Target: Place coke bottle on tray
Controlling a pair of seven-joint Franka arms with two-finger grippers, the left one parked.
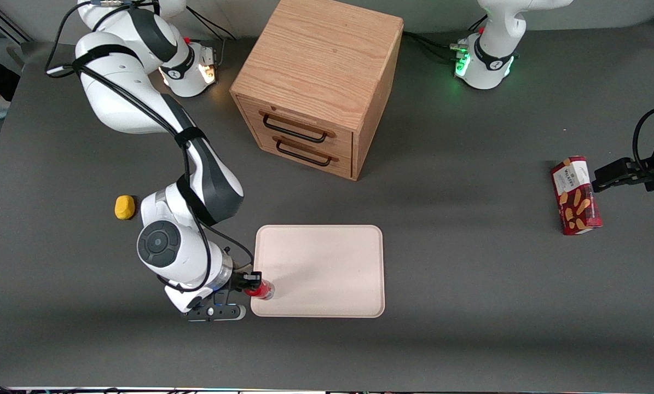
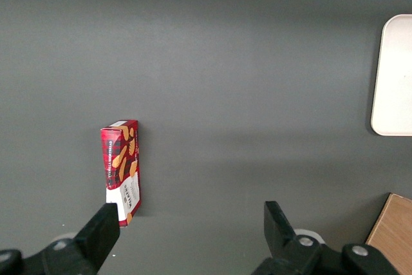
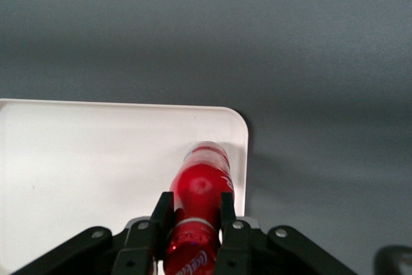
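Claw Gripped Coke Bottle Over Tray's Corner

Claw (image 1: pixel 252 287) of the working arm sat high over the tray's (image 1: pixel 327 257) corner nearest the front camera, toward the working arm's end of the surface (image 1: pixel 469 306), its two fingers (image 3: pixel 162 214) clamped on the coke bottle (image 1: pixel 262 289). In the right wrist view the bottle (image 3: pixel 201 207) stood between the pads, red cap up, and part of a white script showed on its body, too little to read. It sat just inside the tray's (image 3: pixel 96 159) rounded rim, with the rest of the cream tray bare around it; whether its base touched the tray could not be told.

Open grey surface ran along the tray's near edge and on toward the parked arm's end. Farther from the camera, a yellow lump (image 1: pixel 124 207) lay beside the working arm. Toward the parked arm's end lay a red biscuit box (image 1: pixel 576 195), well apart from the tray; its label read "Walkers" and showed pictured biscuits. Farthest off stood a wooden drawer cabinet (image 1: pixel 318 82), its two black-handled drawers shut, with clear room between it and the tray.
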